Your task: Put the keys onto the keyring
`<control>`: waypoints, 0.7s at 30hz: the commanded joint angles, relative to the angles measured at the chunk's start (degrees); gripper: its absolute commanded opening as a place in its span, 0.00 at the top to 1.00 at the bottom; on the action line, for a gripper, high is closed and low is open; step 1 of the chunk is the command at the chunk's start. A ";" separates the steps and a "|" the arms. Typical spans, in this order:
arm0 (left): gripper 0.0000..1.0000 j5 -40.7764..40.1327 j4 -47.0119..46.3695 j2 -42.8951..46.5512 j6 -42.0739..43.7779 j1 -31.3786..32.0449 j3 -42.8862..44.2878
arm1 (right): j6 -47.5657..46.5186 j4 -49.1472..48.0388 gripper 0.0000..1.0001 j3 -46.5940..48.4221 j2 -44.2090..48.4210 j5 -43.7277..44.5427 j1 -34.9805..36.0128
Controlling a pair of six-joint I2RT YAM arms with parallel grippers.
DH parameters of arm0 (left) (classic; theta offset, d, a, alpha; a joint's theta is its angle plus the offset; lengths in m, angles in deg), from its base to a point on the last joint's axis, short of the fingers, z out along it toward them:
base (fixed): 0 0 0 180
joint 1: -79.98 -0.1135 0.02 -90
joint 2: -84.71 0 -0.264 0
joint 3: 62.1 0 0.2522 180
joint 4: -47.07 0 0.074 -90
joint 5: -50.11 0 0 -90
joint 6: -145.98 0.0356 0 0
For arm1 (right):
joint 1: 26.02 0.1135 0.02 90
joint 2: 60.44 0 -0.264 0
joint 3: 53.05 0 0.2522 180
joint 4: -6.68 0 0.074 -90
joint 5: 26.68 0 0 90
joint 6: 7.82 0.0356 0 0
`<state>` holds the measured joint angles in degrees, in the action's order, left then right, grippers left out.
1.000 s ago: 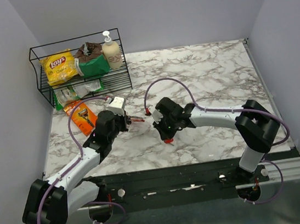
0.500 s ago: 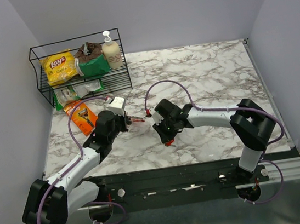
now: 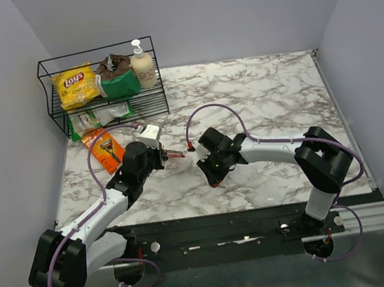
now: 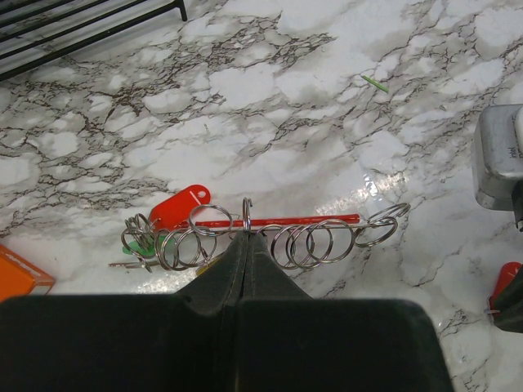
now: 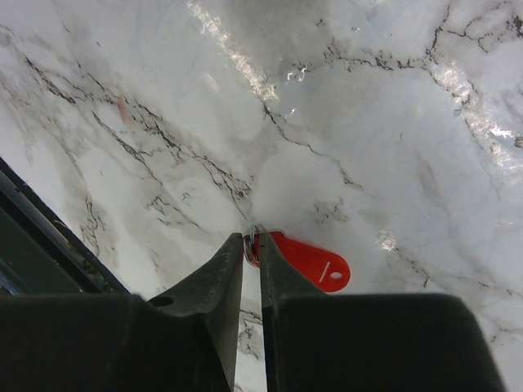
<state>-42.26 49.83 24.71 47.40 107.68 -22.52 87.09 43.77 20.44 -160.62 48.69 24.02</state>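
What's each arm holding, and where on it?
Left gripper: fingers shut on the keyring, mid-length. Right gripper: the red key has its metal loop between slightly parted fingers; grip cannot be told.

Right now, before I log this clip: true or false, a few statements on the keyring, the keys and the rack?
1. The left fingers are shut on the keyring. True.
2. The red key at the right fingers hangs on the keyring. False: it lies on the table, apart from the keyring.
3. The wire rack holds a Lays bag. True.
4. The orange pack lies inside the rack. False: it lies on the table in front of the rack.
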 commanded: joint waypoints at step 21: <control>1.00 1.32 -2.26 1.56 0.41 -0.37 1.34 | -3.14 1.02 0.99 -0.04 5.34 3.65 0.06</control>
<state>-42.20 49.83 24.71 47.40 107.68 -22.52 85.91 44.78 20.44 -159.03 51.46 24.00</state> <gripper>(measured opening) 0.009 0.013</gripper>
